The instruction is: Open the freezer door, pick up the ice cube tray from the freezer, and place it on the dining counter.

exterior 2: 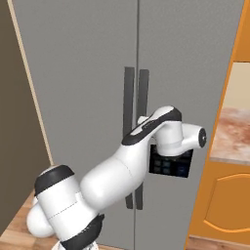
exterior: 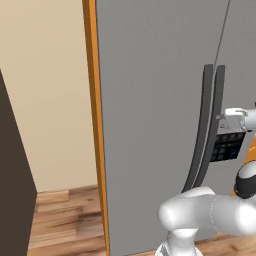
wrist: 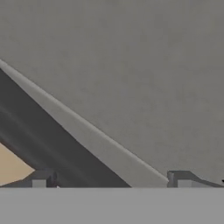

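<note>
My jaws stand wide apart right against the closed freezer, straddling toward its dark handle so I can pull; the ice cube tray presumably waits inside, behind the door.

A cream wall fills the upper left of the left base view, ending low down. Below it runs a wood-plank floor in warm brown tones. A dark brown panel stands along the left edge of that view, tilted in perspective and reaching down to the floor. A narrow orange vertical strip separates the wall from the grey surface beside it. In the right base view, an orange cabinet door with an arched inset panel sits at lower right.
</note>
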